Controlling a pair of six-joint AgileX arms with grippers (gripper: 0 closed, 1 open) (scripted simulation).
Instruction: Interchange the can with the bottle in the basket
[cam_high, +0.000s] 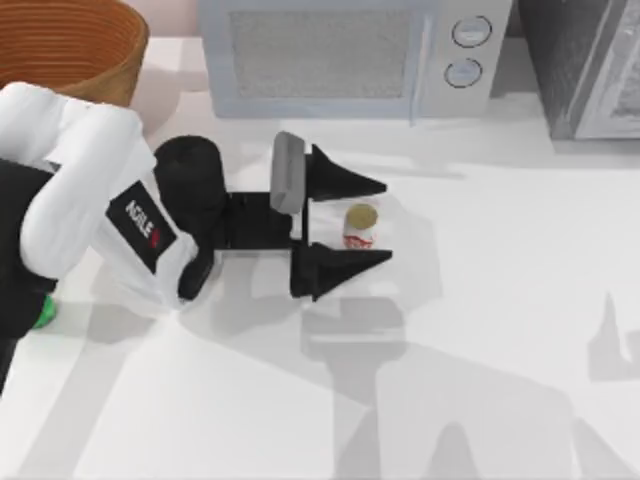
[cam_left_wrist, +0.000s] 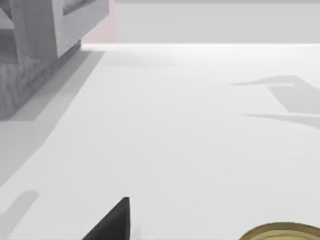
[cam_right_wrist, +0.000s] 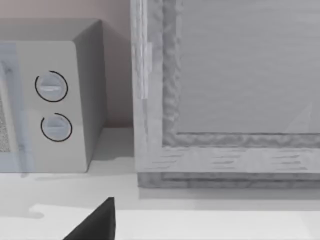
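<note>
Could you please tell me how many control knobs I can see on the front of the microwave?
2: upper knob and lower knob, stacked on the microwave's right panel, at the table's back edge.

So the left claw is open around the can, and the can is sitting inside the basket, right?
Not quite. In the top view the left claw is open around the can, but the can stands on the table, well away from the basket in the far left corner.

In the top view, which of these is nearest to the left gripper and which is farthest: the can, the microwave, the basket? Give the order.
Measured from the left gripper:
1. The can, standing between the open fingers.
2. The microwave, at the table's back edge, behind the gripper.
3. The basket, in the back left corner.
</note>
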